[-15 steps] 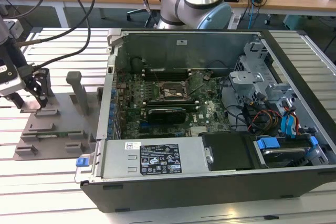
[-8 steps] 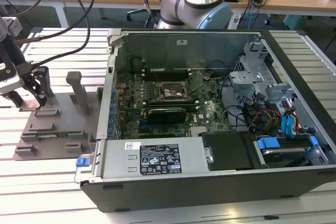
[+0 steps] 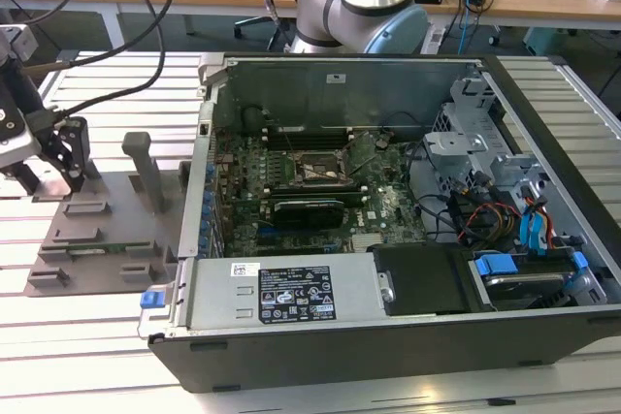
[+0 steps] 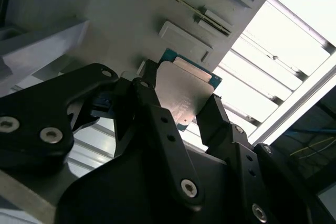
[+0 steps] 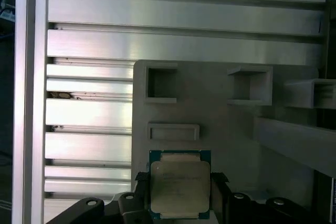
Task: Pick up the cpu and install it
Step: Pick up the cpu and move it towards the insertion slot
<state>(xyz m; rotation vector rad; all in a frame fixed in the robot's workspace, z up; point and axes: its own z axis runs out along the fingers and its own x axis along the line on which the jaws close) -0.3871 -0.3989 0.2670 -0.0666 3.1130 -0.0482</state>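
I am gripping the cpu (image 5: 180,184) in my end effector (image 5: 180,181), with one black finger (image 4: 157,114) pressing on each of two opposite edges. In both wrist views the chip is sitting right between my fingertips. Its silvery metal plate is facing both cameras, and a thin green rim is showing around it. Its sides are looking about equal, so I am finding no long axis to name. The edges I am clamping are lying along my fingers, and the free edge is pointing away from my wrist. I cannot tell whether its underside is touching anything.

Just behind the chip, the grey tray (image 5: 236,129) is lying flat on the slatted metal desk (image 5: 89,40). A low raised bar (image 5: 174,131) is sitting just beyond the chip's free edge, and two square pockets (image 5: 161,83) are lying further out.

In the exterior view I am hanging over the tray's outer end. An upright post (image 3: 146,167) is standing near me, between me and the open computer case (image 3: 388,336). The case's metal side wall (image 3: 201,172) is rising just beyond that post. Inside the case, well apart from me, the motherboard (image 3: 252,181) is lying with its socket (image 3: 315,172) uncovered, and a long black card (image 3: 309,208) is sitting just beside the socket. Black cables (image 3: 126,75) are looping through the air above the desk towards my wrist.
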